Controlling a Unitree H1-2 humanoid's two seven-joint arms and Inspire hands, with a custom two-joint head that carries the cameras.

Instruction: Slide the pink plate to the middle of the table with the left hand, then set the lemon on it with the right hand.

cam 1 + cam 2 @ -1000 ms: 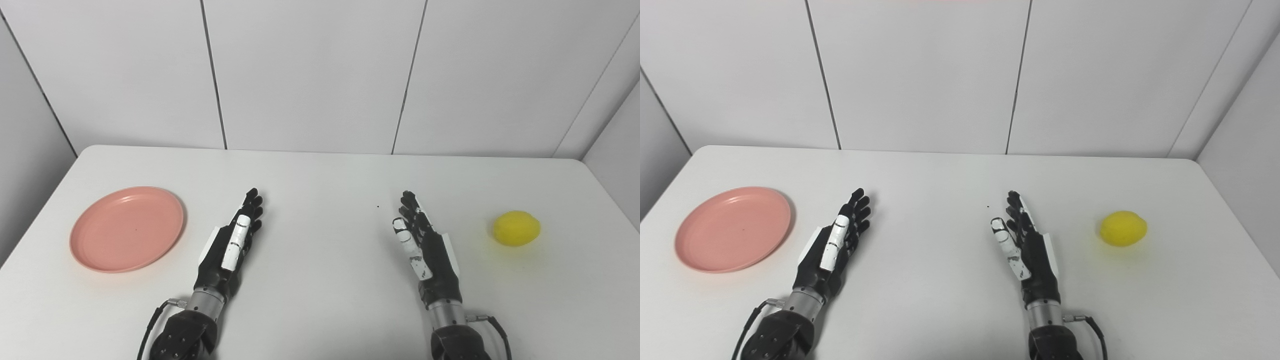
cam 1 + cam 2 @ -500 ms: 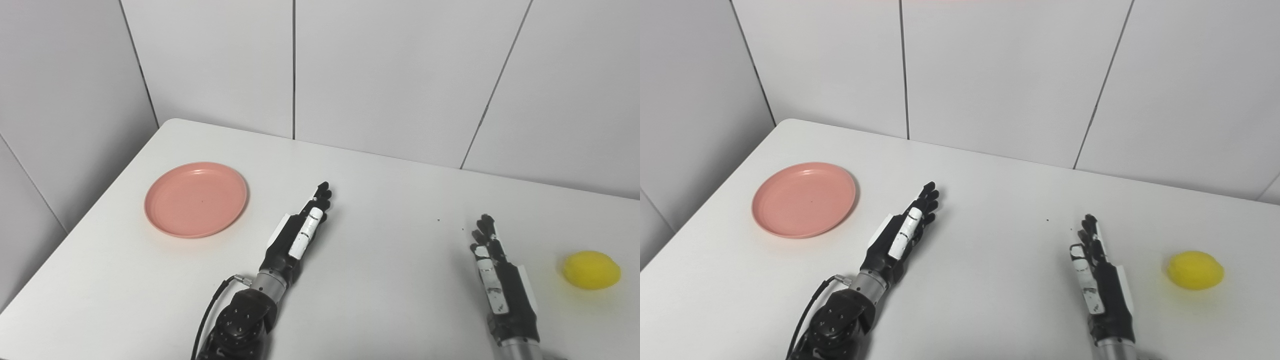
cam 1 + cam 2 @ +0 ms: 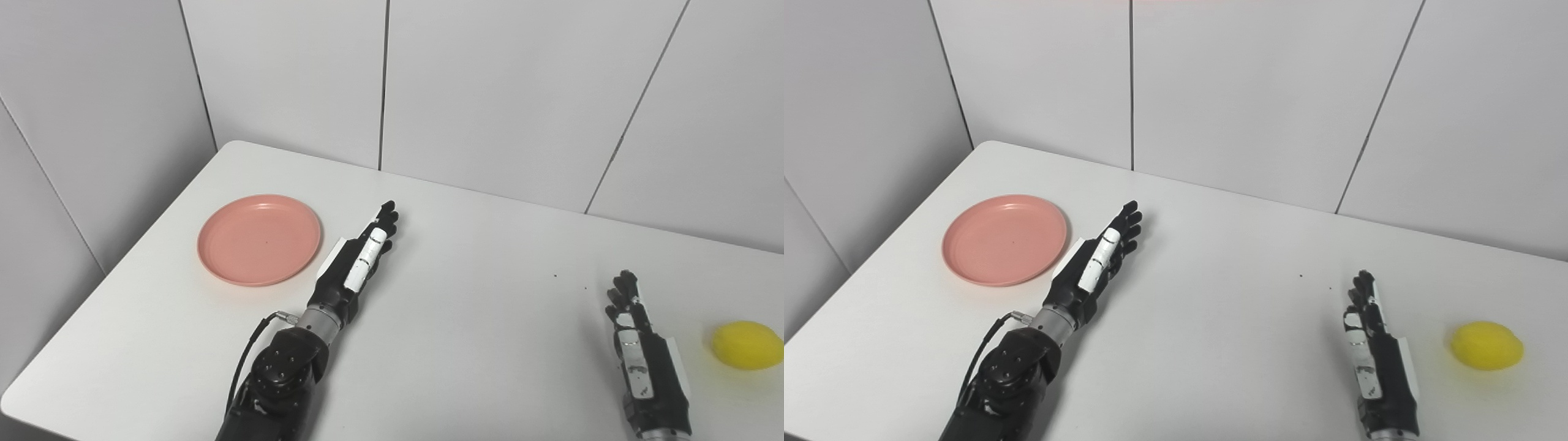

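So the plate [image 3: 259, 239] sits flat at the table's [image 3: 465, 343] left side, lemon [image 3: 1487, 345] lying sideways far right of it. Right eye view shows the whole lemon; the left clips it. Left hand [image 3: 357, 263] just right of the plate, right hand [image 3: 1377, 361] near the lemon, both flat-fingered, empty.

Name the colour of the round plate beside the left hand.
Pink; the round plate shows best in the left eye view.
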